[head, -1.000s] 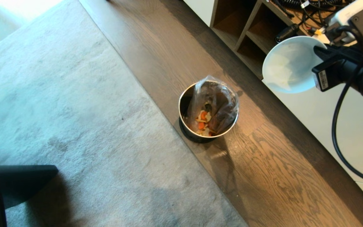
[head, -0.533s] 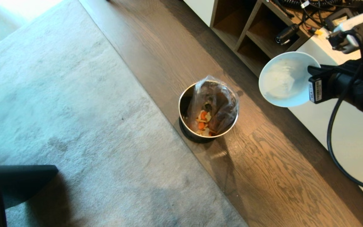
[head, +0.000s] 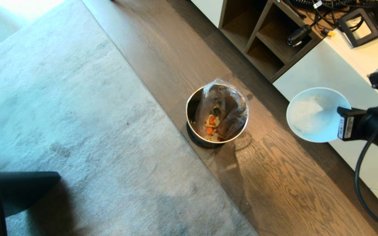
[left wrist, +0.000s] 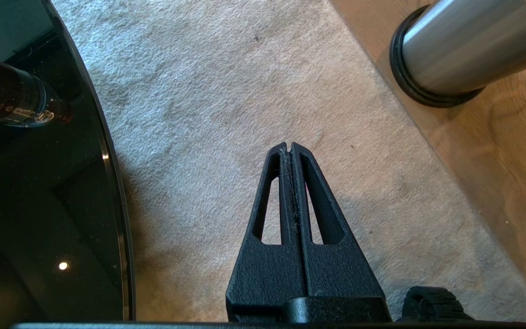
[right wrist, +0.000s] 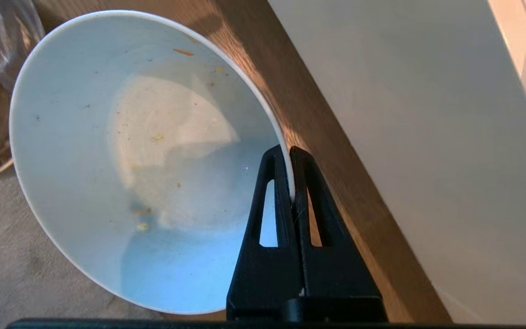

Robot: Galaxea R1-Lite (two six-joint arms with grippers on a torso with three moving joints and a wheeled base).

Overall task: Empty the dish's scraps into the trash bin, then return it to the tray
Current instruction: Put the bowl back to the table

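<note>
My right gripper (head: 341, 123) is shut on the rim of the dish (head: 315, 114), a white bowl held in the air right of the trash bin (head: 217, 114), over the wooden floor's edge. In the right wrist view the fingers (right wrist: 289, 153) pinch the rim, and the dish (right wrist: 144, 160) is tilted and holds only a few crumbs. The scraps (head: 211, 126), orange and pale pieces, lie in the bin's clear bag. My left gripper (left wrist: 289, 147) hangs shut and empty over the carpet, with the metal bin (left wrist: 464, 50) beyond it. The tray is out of view.
A grey carpet (head: 77, 114) covers the left; the bin stands on wooden floor (head: 290, 183) beside it. A white cabinet (head: 366, 157) with open shelves (head: 264, 36) and cables runs along the right. A glossy black round table (left wrist: 39, 183) edges the left.
My right arm has carried the dish down and to the right in the head view, away from the shelves, and rolled it. The bin and scraps have not moved.
</note>
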